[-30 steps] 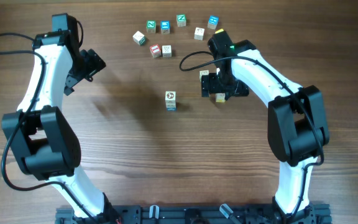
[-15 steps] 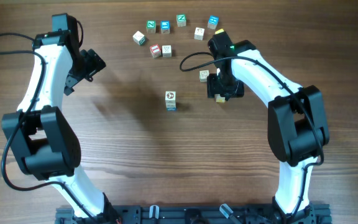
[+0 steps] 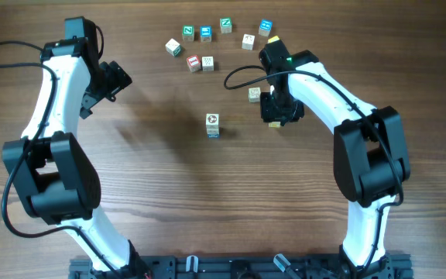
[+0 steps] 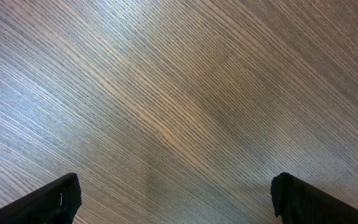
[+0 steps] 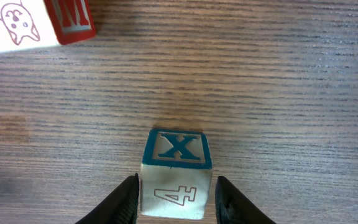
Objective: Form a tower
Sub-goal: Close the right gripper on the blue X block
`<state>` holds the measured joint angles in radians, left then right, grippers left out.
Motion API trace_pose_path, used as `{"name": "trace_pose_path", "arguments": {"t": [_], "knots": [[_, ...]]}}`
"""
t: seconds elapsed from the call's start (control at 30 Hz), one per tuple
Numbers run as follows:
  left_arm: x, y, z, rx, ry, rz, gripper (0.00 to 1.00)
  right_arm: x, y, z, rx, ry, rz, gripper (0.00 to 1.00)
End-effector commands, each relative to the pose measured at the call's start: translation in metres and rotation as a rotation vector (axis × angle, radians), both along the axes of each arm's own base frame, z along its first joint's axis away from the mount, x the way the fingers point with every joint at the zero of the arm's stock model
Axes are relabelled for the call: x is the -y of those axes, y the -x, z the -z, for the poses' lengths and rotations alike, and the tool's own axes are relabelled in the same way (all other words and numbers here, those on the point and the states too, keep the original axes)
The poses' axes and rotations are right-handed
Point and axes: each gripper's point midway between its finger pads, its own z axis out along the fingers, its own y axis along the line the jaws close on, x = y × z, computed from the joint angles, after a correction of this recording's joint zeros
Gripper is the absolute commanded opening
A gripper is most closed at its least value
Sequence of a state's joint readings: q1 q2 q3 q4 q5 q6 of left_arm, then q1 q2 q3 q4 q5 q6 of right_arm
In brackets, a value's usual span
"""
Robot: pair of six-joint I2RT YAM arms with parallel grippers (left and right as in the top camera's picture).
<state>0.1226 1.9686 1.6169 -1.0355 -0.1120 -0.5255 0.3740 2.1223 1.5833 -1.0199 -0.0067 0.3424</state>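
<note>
Tower (image 3: 212, 125) stands mid-table while right hand (image 5: 178, 186) straddles X cube (image 5: 178, 148).

From above, my right tool (image 3: 275, 115) covers most of the blue X cube (image 5: 178, 155). In its own camera the bottom edge cuts off my fingers but not that cube, so I cannot tell if they press it. The red M cube (image 5: 67, 18) is cut off at the top corner. My left tool (image 4: 174, 193) shows only two dark tips. The tower (image 3: 212, 125) shows its lower cube under the top one. Some of the marks on the loose cubes (image 3: 206, 33) are too small to read.
</note>
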Motion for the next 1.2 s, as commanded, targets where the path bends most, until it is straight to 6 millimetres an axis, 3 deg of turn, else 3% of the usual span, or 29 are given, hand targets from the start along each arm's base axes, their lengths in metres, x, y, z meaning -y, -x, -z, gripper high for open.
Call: {"name": "trace_pose_path", "arguments": {"t": [0.0, 0.13, 0.3, 0.47, 0.63, 0.83, 1.03, 1.17], "knots": [[-0.003, -0.004, -0.017, 0.043, -0.019, -0.003, 1.0, -0.002, 0.0, 0.001, 0.004, -0.007, 0.0, 0.39], [-0.003, -0.004, -0.017, 0.043, -0.018, -0.003, 1.0, -0.002, 0.0, 0.001, 0.003, -0.011, -0.001, 0.37], [-0.003, -0.004, -0.017, 0.043, -0.019, -0.003, 1.0, -0.002, 0.0, 0.001, 0.003, -0.011, -0.001, 0.47], [-0.003, -0.004, -0.017, 0.043, -0.019, -0.003, 1.0, -0.003, -0.001, 0.001, 0.007, -0.012, -0.001, 0.43], [-0.003, -0.004, -0.017, 0.043, -0.019, -0.003, 1.0, -0.004, -0.004, 0.001, 0.021, -0.018, -0.001, 0.53], [-0.003, -0.004, -0.017, 0.043, -0.019, -0.003, 1.0, -0.002, 0.002, 0.012, 0.011, -0.014, -0.001, 0.52], [-0.003, -0.004, -0.017, 0.043, -0.018, -0.003, 1.0, -0.003, -0.001, 0.012, 0.022, -0.018, -0.001, 0.44], [-0.003, -0.004, -0.017, 0.043, -0.019, -0.003, 1.0, -0.004, -0.003, 0.01, 0.029, -0.021, 0.001, 0.46]]}}
